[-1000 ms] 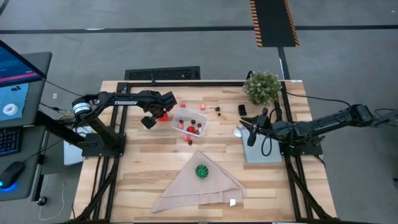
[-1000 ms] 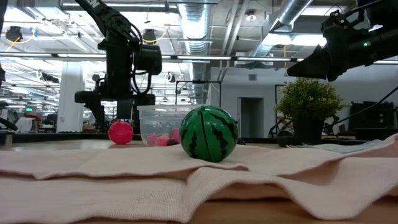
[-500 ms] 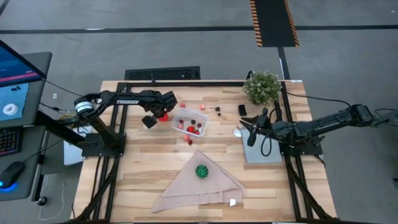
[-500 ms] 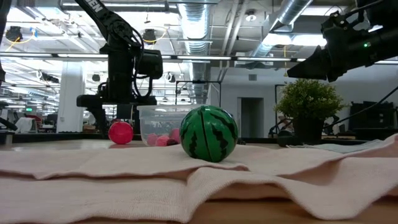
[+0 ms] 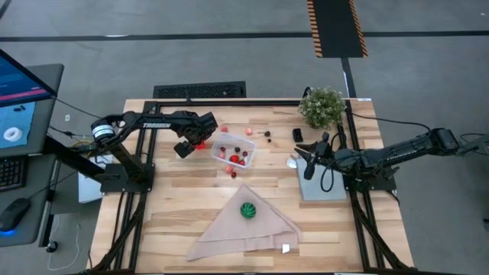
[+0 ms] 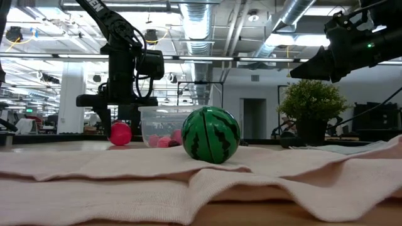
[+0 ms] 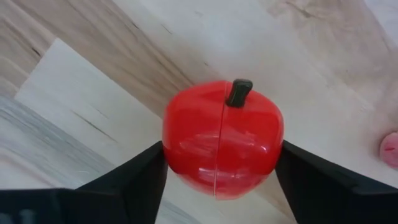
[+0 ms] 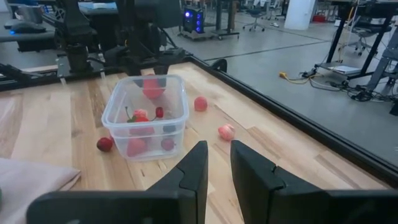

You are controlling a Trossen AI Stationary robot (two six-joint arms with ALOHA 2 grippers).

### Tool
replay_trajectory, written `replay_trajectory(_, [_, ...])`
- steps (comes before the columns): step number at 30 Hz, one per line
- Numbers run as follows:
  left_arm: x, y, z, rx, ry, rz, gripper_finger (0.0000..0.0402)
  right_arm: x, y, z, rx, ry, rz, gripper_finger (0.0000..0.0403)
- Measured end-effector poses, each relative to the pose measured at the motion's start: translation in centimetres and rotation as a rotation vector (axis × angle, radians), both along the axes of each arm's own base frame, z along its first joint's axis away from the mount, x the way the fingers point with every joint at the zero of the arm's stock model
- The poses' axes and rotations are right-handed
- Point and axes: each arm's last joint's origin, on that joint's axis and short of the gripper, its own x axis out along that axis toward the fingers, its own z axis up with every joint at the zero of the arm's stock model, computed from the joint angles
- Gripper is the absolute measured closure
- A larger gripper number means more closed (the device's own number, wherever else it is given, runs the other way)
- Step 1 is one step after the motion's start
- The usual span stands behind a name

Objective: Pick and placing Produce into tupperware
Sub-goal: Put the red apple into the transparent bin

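**A:** Where is the left gripper [image 5: 200,142], and what are its fingers doing?

**B:** Seen from above, it sits at about ten o'clock from the table's centre, just beside the clear tupperware [image 5: 234,148]. Its wrist camera shows a red apple-shaped toy [image 7: 222,138] with a dark stem resting on the wood, one dark finger [image 7: 134,180] touching each side. The fingers are closing on that piece.

**A:** And the tub?

**B:** It stands upright just above centre, holding several red and pink pieces [image 8: 140,116]. More small produce lies around it on the wood: a dark red bit [image 8: 105,144] at the tub's six o'clock, pink ones [image 8: 226,132] toward eleven and one o'clock. The green striped ball [image 5: 247,209] rests on the beige cloth [image 5: 229,233] at six o'clock.

**A:** The right arm?

**B:** The right gripper [image 5: 311,163] hovers over a grey panel [image 5: 321,187] at three o'clock, near a potted plant [image 5: 322,106]. Its fingers are close together, a narrow gap between them, holding nothing.
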Motion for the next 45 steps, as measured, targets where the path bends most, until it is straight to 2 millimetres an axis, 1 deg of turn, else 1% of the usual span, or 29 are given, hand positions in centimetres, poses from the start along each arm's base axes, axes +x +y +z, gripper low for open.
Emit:
replay_trajectory(4, [0.0,0.0,0.0,-0.008,-0.003,-0.002,0.0158,0.0,0.0,0.0,0.0,0.0,0.0,0.031])
replay_trajectory(12, [0.0,-0.1,0.0,-0.008,0.002,-0.032,0.0143,0.0,0.0,0.0,0.0,0.0,0.0,0.031])
replay_trajectory(19, [0.2,-0.4,0.2,0.015,0.002,-0.072,0.0157,0.0,0.0,0.0,0.0,0.0,0.0,0.031])
replay_trajectory(22, [0.3,-0.3,0.4,0.031,-0.014,-0.095,0.0156,0.0,0.0,0.0,0.0,0.0,0.0,0.031])
replay_trajectory(28, [0.2,-0.5,1.5,0.072,-0.054,-0.136,0.015,0.0,0.0,0.0,0.0,0.001,0.0,0.031])
replay_trajectory(36, [0.0,-0.9,3.8,0.176,-0.118,-0.195,0.0151,0.0,0.0,0.0,0.0,0.0,0.0,0.031])
replay_trajectory(40, [0.2,-1.5,5.1,0.241,-0.181,-0.244,0.0151,0.0,0.0,0.0,0.0,0.0,0.0,0.031])
replay_trajectory(45, [0.8,-2.5,6.0,0.32,-0.228,-0.309,0.0151,0.0,0.0,0.0,0.0,0.001,0.0,0.031])
